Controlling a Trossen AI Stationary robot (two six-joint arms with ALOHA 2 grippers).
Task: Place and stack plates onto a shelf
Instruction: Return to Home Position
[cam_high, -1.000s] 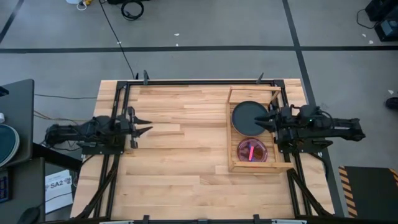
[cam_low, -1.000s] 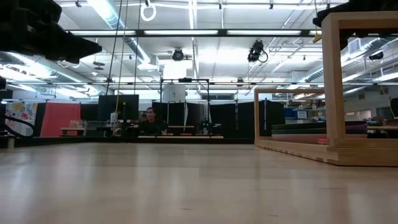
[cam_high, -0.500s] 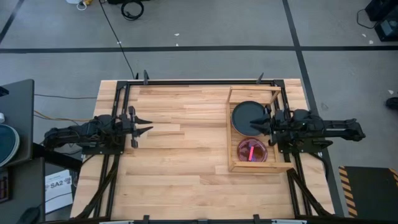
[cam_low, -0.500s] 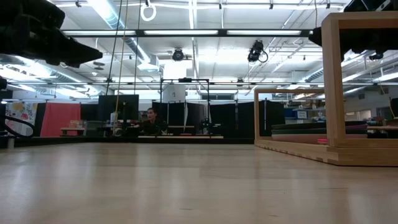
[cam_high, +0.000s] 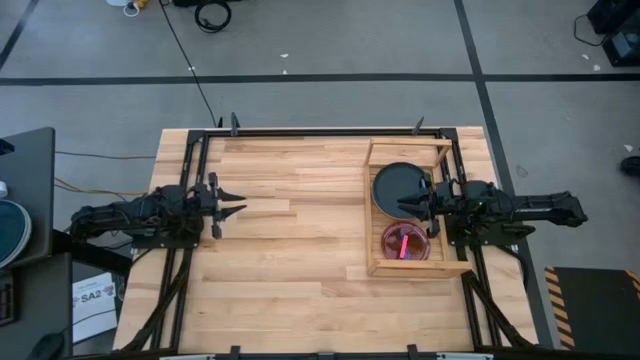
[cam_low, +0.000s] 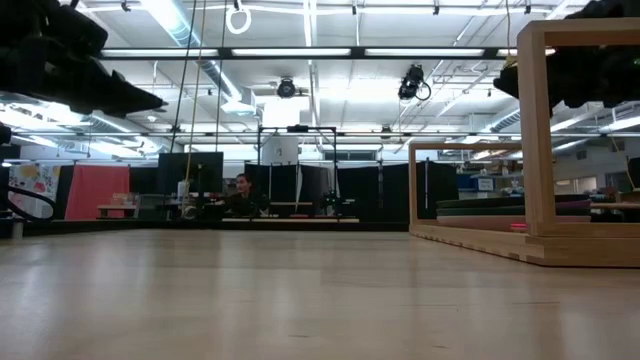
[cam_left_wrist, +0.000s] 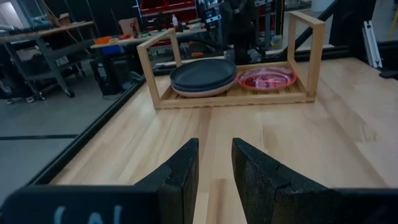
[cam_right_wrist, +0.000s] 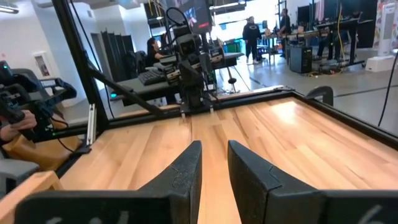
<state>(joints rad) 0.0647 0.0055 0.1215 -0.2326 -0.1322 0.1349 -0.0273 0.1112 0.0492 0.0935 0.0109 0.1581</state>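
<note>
The shelf (cam_high: 369, 232) sits close to the right edge of the bench (cam_high: 290, 260). In the high view, its top end is almost at the bench's top edge. A big dark plate (cam_high: 392, 185) lies in that top half. A small red-pink plate (cam_high: 405, 243) lies in the other half.

The right pincer (cam_high: 404, 207) hangs over the shelf, between the two piles, at the rim of the dark plate. Its fingers (cam_right_wrist: 186, 174) are a little apart and hold nothing. The left pincer (cam_high: 240, 209) is over the left part of the bench and points at the shelf. Its fingers (cam_left_wrist: 183, 180) show a small gap too and hold nothing. A wide stretch of bare wood lies between the left pincer and the shelf.

From above, the dark pile looks like one plate. The left wrist view shows it from the side as a stack, with a pale plate (cam_left_wrist: 205, 93) under the dark ones. The low view shows the shelf's tall posts and top rails, with the plates seen as thin strips inside. It also shows both arms up high, well off the wood. Far back in the room sits a person (cam_low: 240, 188). The right wrist view looks across the open bench to the left arm.
</note>
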